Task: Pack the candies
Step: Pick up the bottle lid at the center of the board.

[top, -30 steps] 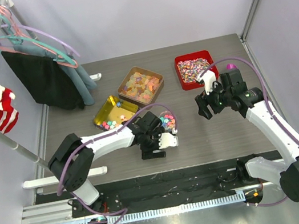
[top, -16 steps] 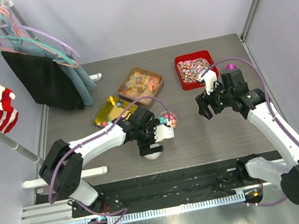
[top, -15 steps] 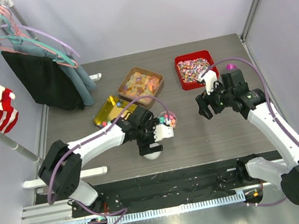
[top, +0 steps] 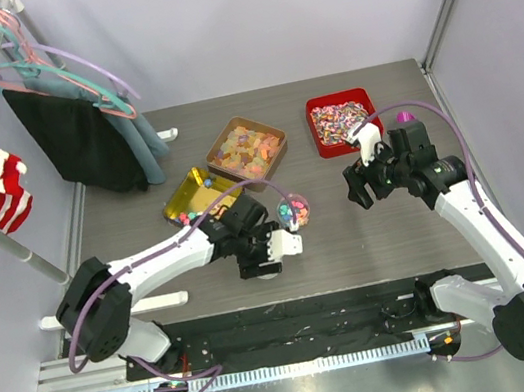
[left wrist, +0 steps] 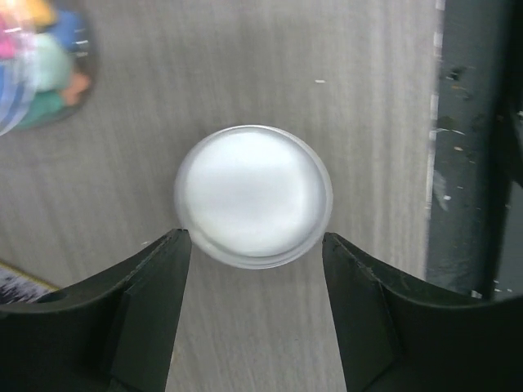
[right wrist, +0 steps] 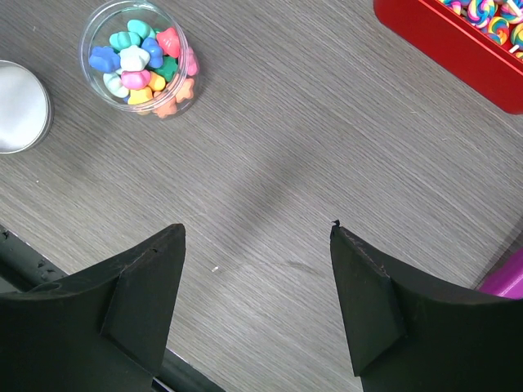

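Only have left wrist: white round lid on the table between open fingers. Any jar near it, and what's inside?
Observer: Right wrist view: a clear round jar stands open beside the white round lid, apart from it, holding bright blocky candies.
Operator: Right arm holding anything?
Observer: No, the right gripper hangs open over the grey wood-grain tabletop.
Operator: More candies elsewhere?
Observer: Top view: a few lie in the yellow square tin beyond the left gripper.

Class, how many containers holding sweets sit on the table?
4: yellow tin left, brown tin behind it, red tray back right, clear jar centre. None seems hidden.
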You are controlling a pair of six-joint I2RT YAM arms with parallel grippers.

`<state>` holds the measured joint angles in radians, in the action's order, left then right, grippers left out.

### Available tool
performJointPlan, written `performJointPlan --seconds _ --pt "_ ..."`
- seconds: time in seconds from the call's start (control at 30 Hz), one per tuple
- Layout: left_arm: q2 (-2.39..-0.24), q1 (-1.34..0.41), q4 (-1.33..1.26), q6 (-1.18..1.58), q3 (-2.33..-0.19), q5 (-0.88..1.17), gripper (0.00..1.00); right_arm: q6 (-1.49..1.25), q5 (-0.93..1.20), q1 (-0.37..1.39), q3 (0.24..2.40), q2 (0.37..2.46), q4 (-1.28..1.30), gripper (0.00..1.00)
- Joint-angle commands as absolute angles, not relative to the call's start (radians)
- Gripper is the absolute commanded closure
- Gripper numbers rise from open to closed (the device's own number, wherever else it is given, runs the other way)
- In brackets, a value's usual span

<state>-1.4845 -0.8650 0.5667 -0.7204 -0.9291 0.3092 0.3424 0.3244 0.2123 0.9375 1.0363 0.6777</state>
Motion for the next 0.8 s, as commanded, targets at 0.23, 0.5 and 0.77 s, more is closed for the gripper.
performJointPlan --seconds 0.23,0.5,0.77 --pt "-1.520 -0.985 0.488 -0.713 -0.836 0.222 0.40 0.356 0.337 0.218 0.942 1.029 0.646 0.24" --pt "-1.551 -0.985 0.420 -0.706 -0.813 0.190 0.56 0.356 0.339 0.216 0.940 1.032 0.647 0.24" --pt "-1.557 -0.985 0.422 -0.704 -0.811 0.201 0.90 0.356 0.337 0.216 0.940 1.031 0.646 0.25"
